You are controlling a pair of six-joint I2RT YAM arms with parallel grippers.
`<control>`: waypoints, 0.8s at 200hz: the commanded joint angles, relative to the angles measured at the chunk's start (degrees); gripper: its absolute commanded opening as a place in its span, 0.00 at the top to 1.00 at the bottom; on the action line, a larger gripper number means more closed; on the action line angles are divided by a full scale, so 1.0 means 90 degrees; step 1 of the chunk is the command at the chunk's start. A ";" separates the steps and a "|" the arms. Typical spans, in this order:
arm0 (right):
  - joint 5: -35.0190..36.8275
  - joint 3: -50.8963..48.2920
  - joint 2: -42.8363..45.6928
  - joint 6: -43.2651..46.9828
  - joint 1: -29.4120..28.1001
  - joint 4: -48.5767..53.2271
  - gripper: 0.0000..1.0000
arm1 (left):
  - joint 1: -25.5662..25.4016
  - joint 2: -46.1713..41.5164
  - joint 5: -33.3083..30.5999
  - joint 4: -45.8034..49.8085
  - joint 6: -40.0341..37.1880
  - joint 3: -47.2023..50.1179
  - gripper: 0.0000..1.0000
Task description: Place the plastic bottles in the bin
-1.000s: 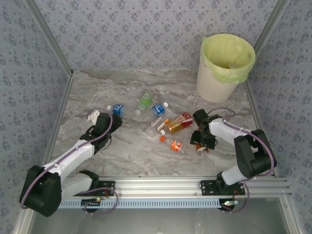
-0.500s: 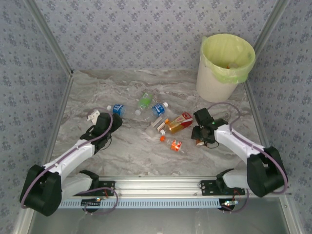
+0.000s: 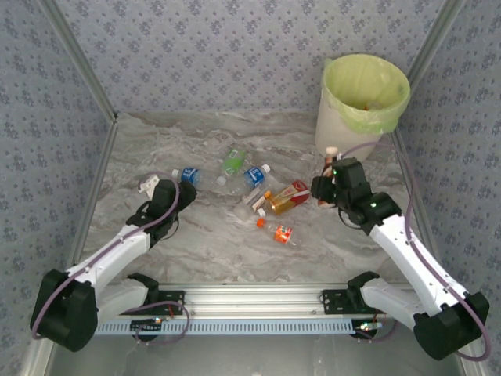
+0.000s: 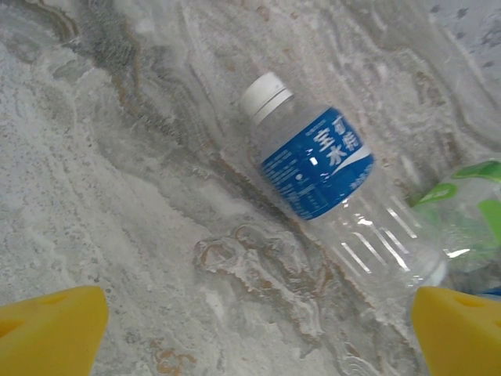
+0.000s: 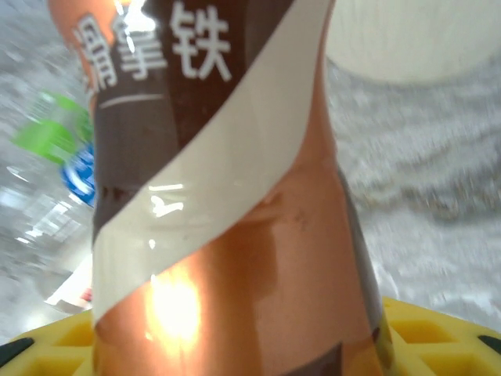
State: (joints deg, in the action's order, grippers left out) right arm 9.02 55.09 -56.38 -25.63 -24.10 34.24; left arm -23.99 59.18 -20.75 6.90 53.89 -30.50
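The brown-labelled bottle (image 5: 235, 196), light, smooth and likely slippery, is held upright in the air right of centre in the top view, beside the bin (image 3: 344, 137). The right gripper (image 3: 330, 178) is clamping its body. The left gripper (image 4: 254, 329) is gaping empty over a blue-labelled bottle (image 4: 317, 168).

Robotics laboratory test cell: a marble-patterned tabletop (image 3: 196, 133), walled by floral-patterned panels (image 3: 235, 47) in aluminium framing (image 3: 78, 59), with robot arms (image 3: 109, 254) bolted to an aluminium rail (image 3: 258, 296).
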 commanded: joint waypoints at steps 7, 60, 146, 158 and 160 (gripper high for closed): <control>-0.0308 0.0617 -0.0155 0.0316 0.0048 -0.0854 0.50 | 0.0058 -0.0452 -0.0031 0.0012 -0.0030 -0.0234 0.01; -0.0544 0.2260 -0.1480 0.0559 0.0344 -0.1765 0.50 | 0.0115 -0.0808 -0.0064 0.0266 -0.0059 -0.0219 0.00; -0.0793 0.5467 -0.4019 0.1318 0.2151 -0.1327 0.49 | 0.0133 -0.1488 -0.0374 0.0660 0.0098 0.0050 0.01; -0.0631 0.5985 -0.4455 0.1352 0.2325 -0.1141 0.49 | 0.0138 -0.1566 -0.0415 0.0647 0.0159 0.0116 0.01; -0.0582 0.6078 -0.4521 0.1341 0.2353 -0.1085 0.49 | 0.0137 -0.1580 -0.0410 0.0644 0.0163 0.0124 0.01</control>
State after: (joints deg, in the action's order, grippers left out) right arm 1.26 101.84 -91.70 -16.47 -5.19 21.56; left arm -23.24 46.81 -22.37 11.16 54.19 -30.57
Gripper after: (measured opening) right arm 0.562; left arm 0.994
